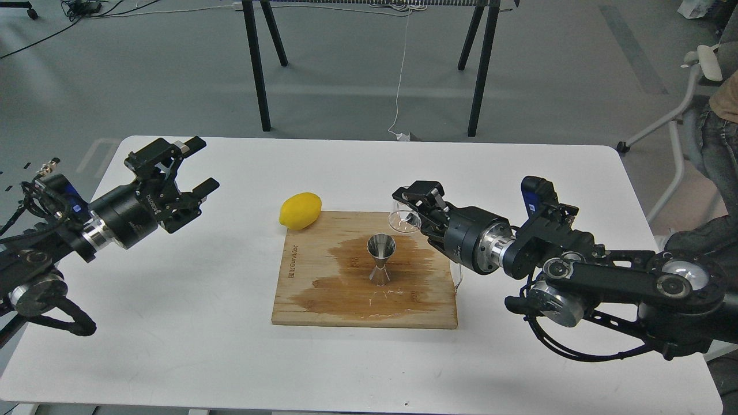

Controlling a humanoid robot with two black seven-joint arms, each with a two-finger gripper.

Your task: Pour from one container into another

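A shiny steel jigger point(381, 259) stands upright in the middle of a wooden cutting board point(323, 308), on a dark wet stain. My right gripper point(410, 214) is shut on the small clear glass cup point(403, 219), which hangs just above and to the right of the jigger's rim. Whether the cup holds liquid does not show. At the table's left, my left gripper point(185, 163) stands open with nothing between its fingers, far from the board.
A yellow lemon point(300, 210) lies at the board's back left corner. The white table point(173, 323) ends close behind the board, with black stand legs point(256, 63) beyond. A chair and a seated person point(720, 115) are at the far right.
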